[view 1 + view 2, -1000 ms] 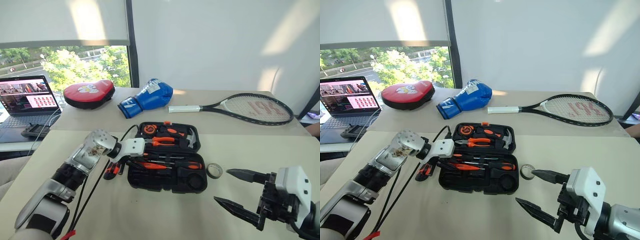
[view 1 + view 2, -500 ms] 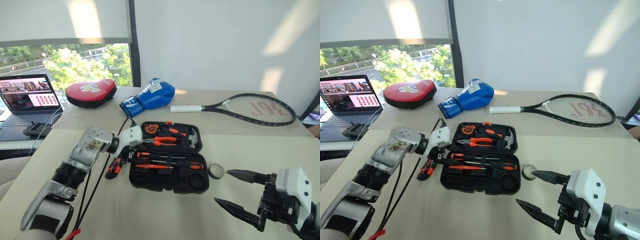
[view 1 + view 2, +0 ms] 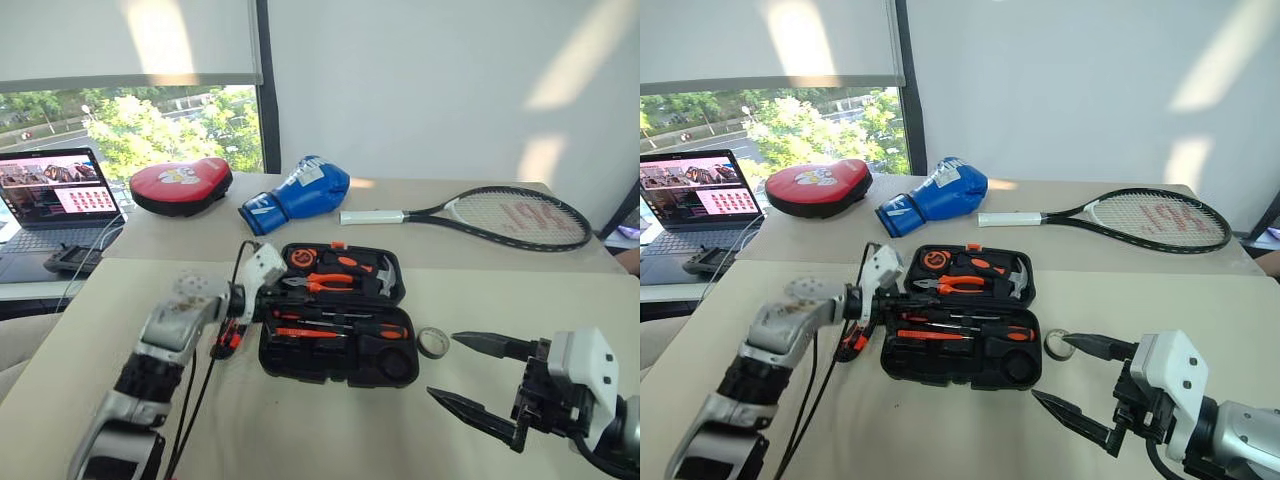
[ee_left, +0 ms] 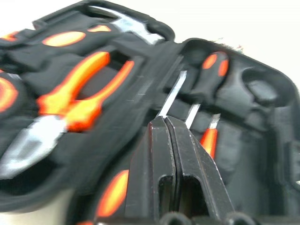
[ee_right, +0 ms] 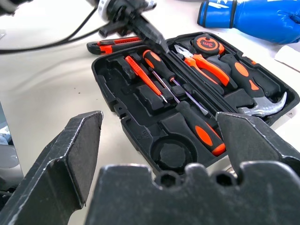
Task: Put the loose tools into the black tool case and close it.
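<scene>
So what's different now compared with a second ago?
The left gripper has swung in from the case's left side and now sits over the black tool case, jaws shut and holding nothing. The utility knife stays on the table left of the case, and the tape roll stays to its right. The right gripper hasn't moved, jaws wide open.

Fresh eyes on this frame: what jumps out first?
The open black tool case at the middle of the near table, its orange tools bright in their recesses, with the shut left gripper poised over its left edge. Next, the right gripper, open wide at the near right, with the small grey tape roll loose on the table just past it. The utility knife lies outside the case's left side.
</scene>
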Controlling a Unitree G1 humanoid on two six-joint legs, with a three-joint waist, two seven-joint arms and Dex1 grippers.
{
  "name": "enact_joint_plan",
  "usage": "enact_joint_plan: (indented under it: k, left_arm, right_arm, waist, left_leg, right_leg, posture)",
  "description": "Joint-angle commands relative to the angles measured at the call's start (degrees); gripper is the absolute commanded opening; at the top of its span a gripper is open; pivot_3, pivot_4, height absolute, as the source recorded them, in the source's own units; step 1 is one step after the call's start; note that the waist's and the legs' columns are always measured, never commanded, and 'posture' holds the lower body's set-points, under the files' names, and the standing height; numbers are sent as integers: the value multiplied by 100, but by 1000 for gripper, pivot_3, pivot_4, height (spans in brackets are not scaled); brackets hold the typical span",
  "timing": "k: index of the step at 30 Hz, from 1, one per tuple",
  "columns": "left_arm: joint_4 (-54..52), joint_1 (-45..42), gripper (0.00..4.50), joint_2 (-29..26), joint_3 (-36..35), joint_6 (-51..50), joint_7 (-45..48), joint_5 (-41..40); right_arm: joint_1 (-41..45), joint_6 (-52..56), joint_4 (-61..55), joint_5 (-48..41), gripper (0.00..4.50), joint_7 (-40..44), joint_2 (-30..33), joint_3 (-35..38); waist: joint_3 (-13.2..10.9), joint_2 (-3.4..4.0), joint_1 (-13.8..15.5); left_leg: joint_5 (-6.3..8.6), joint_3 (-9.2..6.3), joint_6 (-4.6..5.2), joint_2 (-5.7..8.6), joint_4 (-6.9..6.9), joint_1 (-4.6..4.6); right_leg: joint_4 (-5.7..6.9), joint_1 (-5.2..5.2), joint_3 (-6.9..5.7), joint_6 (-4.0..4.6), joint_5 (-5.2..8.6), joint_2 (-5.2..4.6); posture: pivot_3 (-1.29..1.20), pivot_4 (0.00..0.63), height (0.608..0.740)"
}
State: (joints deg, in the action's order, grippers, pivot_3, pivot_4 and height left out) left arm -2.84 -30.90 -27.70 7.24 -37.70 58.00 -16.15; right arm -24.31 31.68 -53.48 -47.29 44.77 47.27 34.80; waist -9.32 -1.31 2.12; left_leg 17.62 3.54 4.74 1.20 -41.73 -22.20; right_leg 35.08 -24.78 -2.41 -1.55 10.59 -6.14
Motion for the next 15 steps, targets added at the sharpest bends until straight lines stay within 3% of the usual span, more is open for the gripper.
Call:
enact_joint_plan:
  k: [1, 6, 15]
  left_arm:
    - [-323, 336, 47, 43, 31, 157, -329, 38]
    - [-176, 1140, 47, -189, 489, 858, -231, 390]
    - [29, 1204, 47, -101, 532, 1249, -208, 265]
  right_arm:
    - [3, -94, -136, -11, 4500, -68, -10, 91]
    - [-14, -35, -164, -110, 4500, -81, 54, 222]
    - [20, -5, -108, -182, 4500, -61, 191, 312]
  waist:
    - [0, 0, 1]
    - [5, 8, 9]
    - [67, 111, -7]
  left_leg:
    - [0, -1, -1, -1, 0, 1]
    - [9, -2, 13, -4, 2, 25]
    - [28, 2, 40, -9, 14, 79]
  right_leg:
    - [1, 0, 2, 0, 0, -1]
    - [-4, 23, 4, 2, -1, -22]
    - [-8, 62, 9, 2, 1, -33]
  posture:
    - [0, 150, 740]
    - [0, 150, 740]
    - [0, 150, 740]
